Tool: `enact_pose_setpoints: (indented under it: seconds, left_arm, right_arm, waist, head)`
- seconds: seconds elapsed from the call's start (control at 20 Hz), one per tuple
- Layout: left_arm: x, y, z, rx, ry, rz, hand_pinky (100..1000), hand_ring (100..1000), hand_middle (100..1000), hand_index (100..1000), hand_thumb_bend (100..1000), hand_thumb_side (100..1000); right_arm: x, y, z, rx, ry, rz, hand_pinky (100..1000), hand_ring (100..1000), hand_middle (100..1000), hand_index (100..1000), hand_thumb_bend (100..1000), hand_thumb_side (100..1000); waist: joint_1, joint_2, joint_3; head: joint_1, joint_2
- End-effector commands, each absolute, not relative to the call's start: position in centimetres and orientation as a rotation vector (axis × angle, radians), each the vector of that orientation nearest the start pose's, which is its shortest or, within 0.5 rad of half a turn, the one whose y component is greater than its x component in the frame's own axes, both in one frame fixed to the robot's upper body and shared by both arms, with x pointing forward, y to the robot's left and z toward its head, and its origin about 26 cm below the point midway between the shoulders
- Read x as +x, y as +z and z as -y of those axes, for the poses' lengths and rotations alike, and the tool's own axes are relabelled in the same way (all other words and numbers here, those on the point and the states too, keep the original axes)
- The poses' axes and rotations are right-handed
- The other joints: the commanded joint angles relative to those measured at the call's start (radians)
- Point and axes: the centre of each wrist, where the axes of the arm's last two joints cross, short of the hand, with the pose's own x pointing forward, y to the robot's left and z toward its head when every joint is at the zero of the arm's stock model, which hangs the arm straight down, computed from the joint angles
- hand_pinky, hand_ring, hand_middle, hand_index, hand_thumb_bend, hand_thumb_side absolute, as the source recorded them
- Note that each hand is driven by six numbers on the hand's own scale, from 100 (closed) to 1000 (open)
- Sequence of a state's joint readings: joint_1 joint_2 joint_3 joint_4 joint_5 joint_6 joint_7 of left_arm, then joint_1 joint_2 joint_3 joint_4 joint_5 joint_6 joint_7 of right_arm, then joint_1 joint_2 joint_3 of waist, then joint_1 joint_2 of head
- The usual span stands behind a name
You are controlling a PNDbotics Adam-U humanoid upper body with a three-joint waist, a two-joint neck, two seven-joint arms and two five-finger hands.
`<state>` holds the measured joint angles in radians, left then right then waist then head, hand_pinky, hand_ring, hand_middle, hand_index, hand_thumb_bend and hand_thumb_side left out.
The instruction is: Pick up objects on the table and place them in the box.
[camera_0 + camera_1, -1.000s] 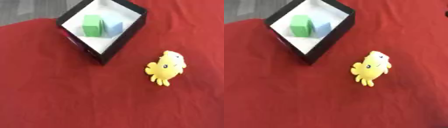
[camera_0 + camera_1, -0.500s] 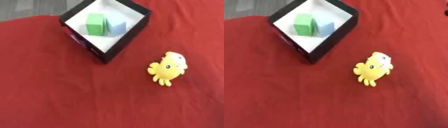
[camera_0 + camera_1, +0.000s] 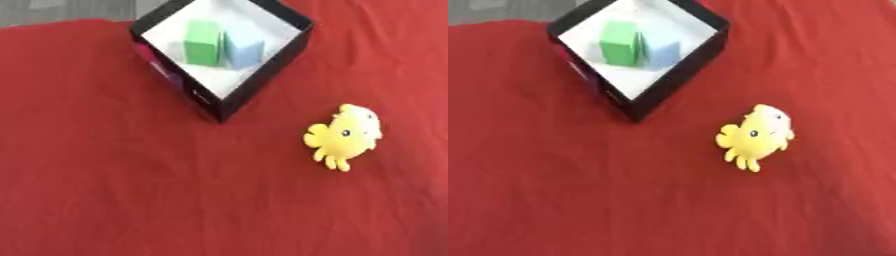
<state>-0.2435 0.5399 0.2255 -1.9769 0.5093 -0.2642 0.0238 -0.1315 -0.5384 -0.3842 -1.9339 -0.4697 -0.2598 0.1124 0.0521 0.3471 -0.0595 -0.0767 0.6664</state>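
On the table (image 3: 105, 200), which a red cloth covers, I find a black box (image 3: 262, 85) with a white inside, turned so that one corner points toward me. It sits at the far side, a little left of centre, and the near corner rests on the cloth. Inside it I note two blocks: a green block (image 3: 203, 42) standing to the left and a pale blue block (image 3: 243, 50) just beside it on the right, the two touching or very nearly so; I cannot tell which. Both lie near the middle of the box, with bare white floor showing nearer the front corner.

One object is outside the box: a yellow plush toy (image 3: 344, 137), rounded, with short stubby limbs, a dark eye spot and a paler patch at its upper end. It lies flat on the cloth to the right of the box and nearer to me, apart from the box wall.

Neither of my hands shows in either eye view, so I cannot tell the state of the fingers
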Motion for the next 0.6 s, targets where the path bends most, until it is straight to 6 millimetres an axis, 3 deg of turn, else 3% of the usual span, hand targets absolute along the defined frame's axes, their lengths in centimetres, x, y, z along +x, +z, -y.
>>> enact_pose_setpoints:
  seconds: [0.05, 0.4, 0.6]
  left_arm:
    - [28.2, 23.0, -34.6, -0.036, -0.108, 2.538, 803, 708, 725, 838, 100, 671]
    - [28.4, 22.3, -33.9, -0.070, -0.138, 2.473, 802, 706, 726, 840, 106, 678]
    - [28.4, 22.2, -33.7, -0.067, -0.151, 2.454, 800, 705, 722, 832, 106, 682]
  right_arm:
    - [25.6, 22.7, 40.9, -0.239, 0.275, 2.514, 886, 859, 844, 938, 100, 397]
    - [24.6, 24.1, 43.0, -0.364, 0.669, 2.583, 893, 873, 854, 922, 100, 100]
    - [24.6, 25.7, 44.5, -0.429, 1.060, 2.562, 895, 875, 851, 901, 100, 100]
  waist:
    - [-0.027, -0.035, 0.004]
    - [-0.063, -0.044, 0.005]
    - [-0.068, -0.042, -0.004]
  head:
    - [-0.003, 0.010]
    - [-0.015, 0.027]
    - [-0.011, 0.034]
